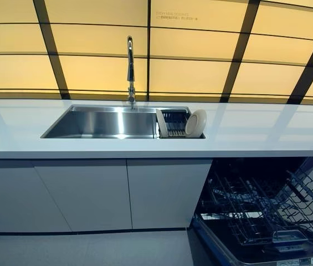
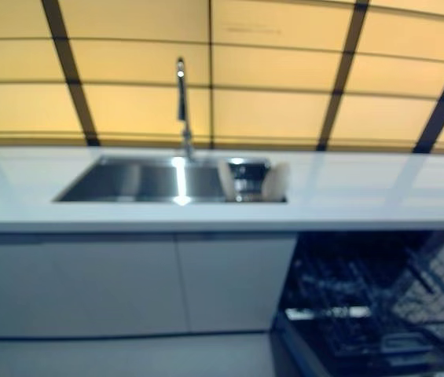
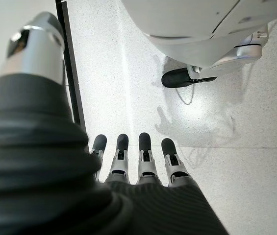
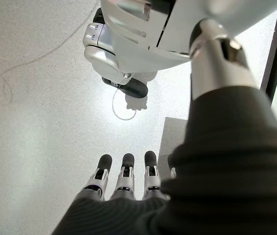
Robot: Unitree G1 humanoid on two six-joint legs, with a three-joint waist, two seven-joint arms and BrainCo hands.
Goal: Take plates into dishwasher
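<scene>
Worktop (image 1: 267, 130): white, smooth, glossy, long straight front edge. Set into it, a rectangular sink (image 1: 103, 123) of brushed steel, with a slim upright chrome tap (image 1: 130, 69) behind its rear rim.

At the sink's right end sits a dark slotted rack (image 1: 174, 123). Two plates stand on edge there: a round cream plate (image 1: 196, 123) leaning at the rack's right side, and a second pale plate (image 1: 161, 122) seen edge-on at the rack's left side. Neither is in a hand.

Below the worktop, flat matt grey cupboard doors (image 1: 90, 194). To their right the dishwasher (image 1: 267, 221) stands open, its dark wire basket (image 1: 275, 208) pulled out, tines showing; no plate visible in it. Wall behind: amber panels crossed by dark bars.

The head views show the plates, sink and dishwasher but neither hand. Only the wrist views show the hands, and they show none of the task's things.

Left hand (image 3: 138, 166): fingers straight, side by side, dark tips over pale speckled floor (image 3: 236, 147); holds nothing. Right hand (image 4: 123, 183): fingers likewise straight and relaxed over the same floor, empty.
</scene>
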